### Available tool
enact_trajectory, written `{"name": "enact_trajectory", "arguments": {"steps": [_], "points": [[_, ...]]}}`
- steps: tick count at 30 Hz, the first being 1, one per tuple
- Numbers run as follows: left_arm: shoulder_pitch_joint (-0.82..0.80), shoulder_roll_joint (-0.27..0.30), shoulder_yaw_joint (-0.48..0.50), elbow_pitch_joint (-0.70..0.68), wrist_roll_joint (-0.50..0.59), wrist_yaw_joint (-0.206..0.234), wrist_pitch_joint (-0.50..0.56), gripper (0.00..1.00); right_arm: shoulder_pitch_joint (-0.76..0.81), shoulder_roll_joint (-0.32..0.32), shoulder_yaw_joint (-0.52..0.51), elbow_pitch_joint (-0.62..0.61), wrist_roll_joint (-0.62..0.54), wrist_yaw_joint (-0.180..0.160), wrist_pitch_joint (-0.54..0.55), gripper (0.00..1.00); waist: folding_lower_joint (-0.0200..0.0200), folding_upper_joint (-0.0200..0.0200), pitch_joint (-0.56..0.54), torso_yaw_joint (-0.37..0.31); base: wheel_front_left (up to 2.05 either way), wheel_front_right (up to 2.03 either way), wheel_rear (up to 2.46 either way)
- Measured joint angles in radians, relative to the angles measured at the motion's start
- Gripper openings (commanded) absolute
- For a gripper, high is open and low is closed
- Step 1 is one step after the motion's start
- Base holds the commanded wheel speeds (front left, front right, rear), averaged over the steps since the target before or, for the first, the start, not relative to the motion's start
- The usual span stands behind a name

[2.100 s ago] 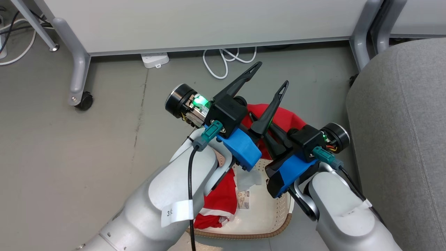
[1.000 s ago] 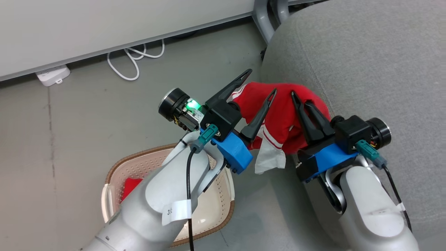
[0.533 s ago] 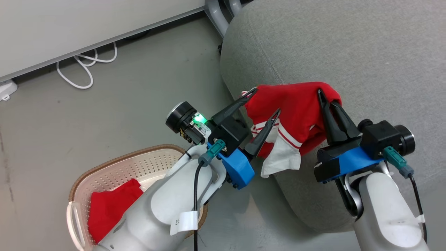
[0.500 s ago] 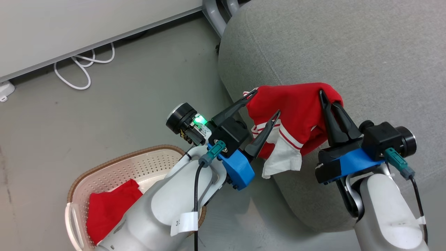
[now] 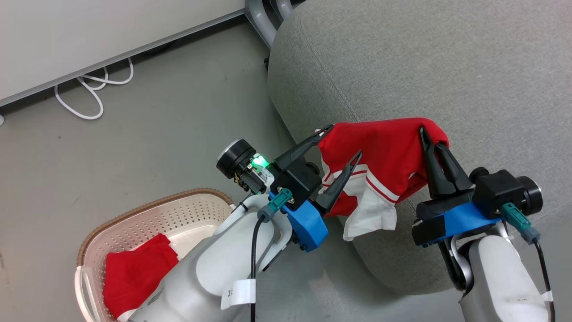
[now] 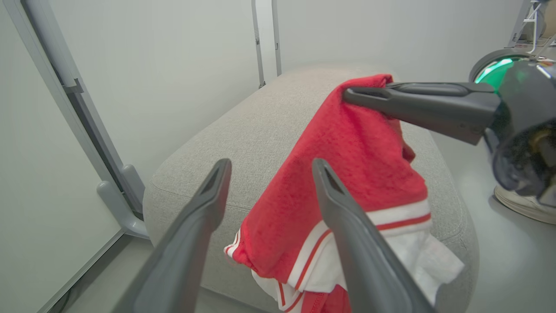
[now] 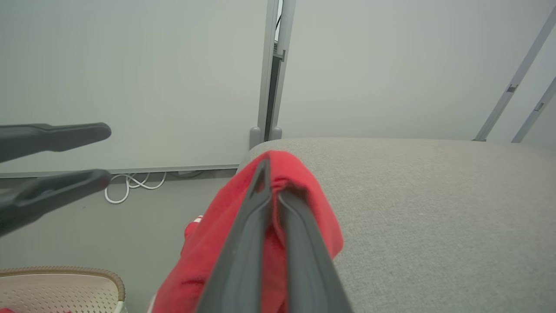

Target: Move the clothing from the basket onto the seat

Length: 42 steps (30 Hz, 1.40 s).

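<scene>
Sitting nearest on the floor (image 5: 134, 147), the basket (image 5: 134, 213) holds one red garment (image 5: 134, 277). Past it the left tool (image 5: 345, 140) stands spread wide, just beside the white-banded garment (image 5: 380, 147), which the right tool (image 5: 430, 137) pinches, fingers (image 5: 435, 174) pressed together, hanging over the near edge of the grey seat (image 5: 447, 67). A white cable (image 5: 85, 96) lies farther off.

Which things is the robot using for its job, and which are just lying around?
For the job: red garment with white band, pinched in the shut right tool; second red garment inside the basket; grey seat; open left tool.
Just lying about: white cable on the floor; grey frame legs.
</scene>
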Motion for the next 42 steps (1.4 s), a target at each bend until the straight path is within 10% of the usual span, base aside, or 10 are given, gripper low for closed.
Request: {"name": "enact_trajectory", "arguments": {"steps": [14,28,42], "points": [[-0.012,0.003,0.028,-0.031,0.027,-0.002,0.0,1.0,-0.135,-0.018,-0.032,-0.048,-0.031,0.0,0.0,0.0,0.0,0.0,0.046,0.015,0.0,0.0,0.0],[-0.148,0.064,0.045,-0.071,0.091,-0.005,0.0,1.0,-0.573,-0.256,-0.264,-0.114,-0.012,0.0,0.0,0.0,0.0001,0.0,0.271,0.037,0.0,0.0,0.0],[-0.247,0.107,0.039,-0.123,0.12,-0.006,0.007,1.0,-0.639,-0.408,-0.463,0.065,0.002,0.0,0.0,0.0,0.0002,-0.0001,0.495,0.067,0.0,0.0,0.0]]}}
